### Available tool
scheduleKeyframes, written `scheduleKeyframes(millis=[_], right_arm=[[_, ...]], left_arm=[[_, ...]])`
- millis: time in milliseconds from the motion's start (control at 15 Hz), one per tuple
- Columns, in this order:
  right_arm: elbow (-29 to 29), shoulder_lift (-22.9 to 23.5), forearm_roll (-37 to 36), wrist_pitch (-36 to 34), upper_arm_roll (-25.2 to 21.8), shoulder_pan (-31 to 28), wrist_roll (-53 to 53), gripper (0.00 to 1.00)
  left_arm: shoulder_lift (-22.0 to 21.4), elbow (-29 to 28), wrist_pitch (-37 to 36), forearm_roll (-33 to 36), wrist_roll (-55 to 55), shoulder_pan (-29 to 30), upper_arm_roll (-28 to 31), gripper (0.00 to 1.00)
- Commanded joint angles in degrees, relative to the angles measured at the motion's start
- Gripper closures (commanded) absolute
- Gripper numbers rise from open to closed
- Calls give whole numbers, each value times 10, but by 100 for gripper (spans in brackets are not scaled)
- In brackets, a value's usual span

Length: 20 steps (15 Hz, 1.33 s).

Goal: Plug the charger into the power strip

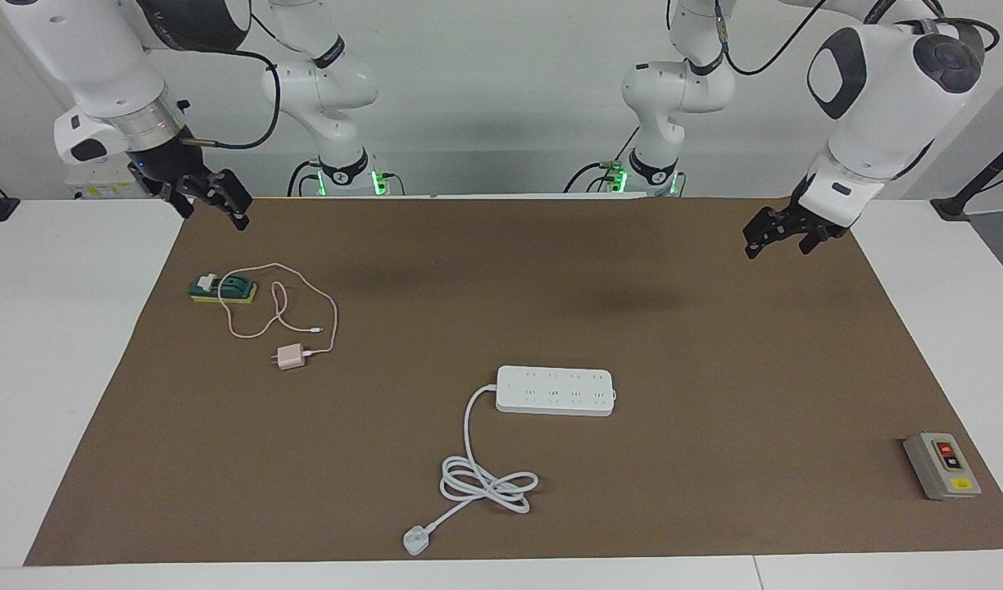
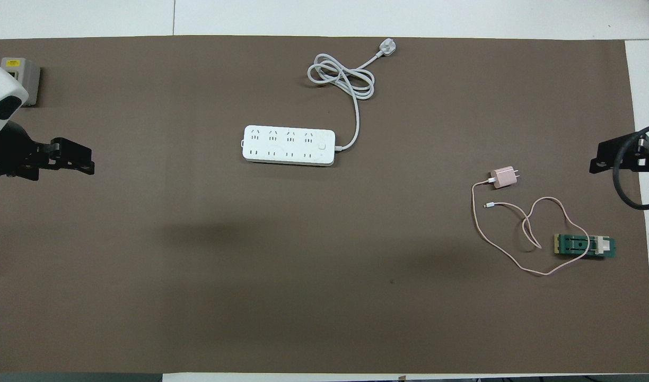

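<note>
I have nothing in hand yet. My right end effector (image 1: 216, 201) hangs in the air over the mat, farther from the robots than the green-and-yellow block (image 1: 223, 288), fingers apart and empty. My left end effector (image 1: 776, 233) hangs over the brown mat (image 1: 633, 492) at my left arm's end, well apart from the power strip (image 1: 555, 391), fingers likewise apart and empty.

The charger (image 1: 289, 357) lies on its side on the mat, farther from the robots than the green-and-yellow block and toward the power strip from it. Its prongs point along the mat, not down. Its thin pink cable (image 1: 288, 305) loops back to the block and appears to touch it. The power strip lies flat, sockets up, well apart from the charger, with its white cord (image 1: 485, 479) coiled farther from the robots.

My worries, as I judge them:
- The charger is small and smooth, so a grip off centre could squirt it away.
- The cable may snag on the block and drag it along.
- The prongs need turning downward, and a poor regrasp could drop the charger.
- The strip is loose on the worktop, so pushing in could slide it unless my left end effector steadies it.
</note>
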Motion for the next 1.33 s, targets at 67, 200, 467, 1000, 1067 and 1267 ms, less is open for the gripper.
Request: scheduleKeyframes(millis=[67, 200, 467, 1000, 1067, 1267], right_arm=[[-27, -3, 3, 5, 5, 9, 143, 0], [-29, 5, 3, 5, 6, 13, 208, 0], [-31, 39, 14, 4, 4, 2, 340, 0], [-115, 70, 119, 73, 3, -71, 478, 0], [-129, 72, 120, 100, 3, -71, 481, 0], [-134, 101, 119, 136, 2, -72, 531, 0]], left_arm=[[-15, -17, 7, -4, 8, -4, 4, 0], [-15, -20, 10, -4, 8, -4, 4, 0], [-34, -70, 72, -4, 9, -10, 4, 0], [-55, -122, 120, -4, 8, -21, 4, 0], [-56, -122, 119, -4, 10, -21, 4, 0], [-63, -139, 125, -4, 11, -21, 4, 0]])
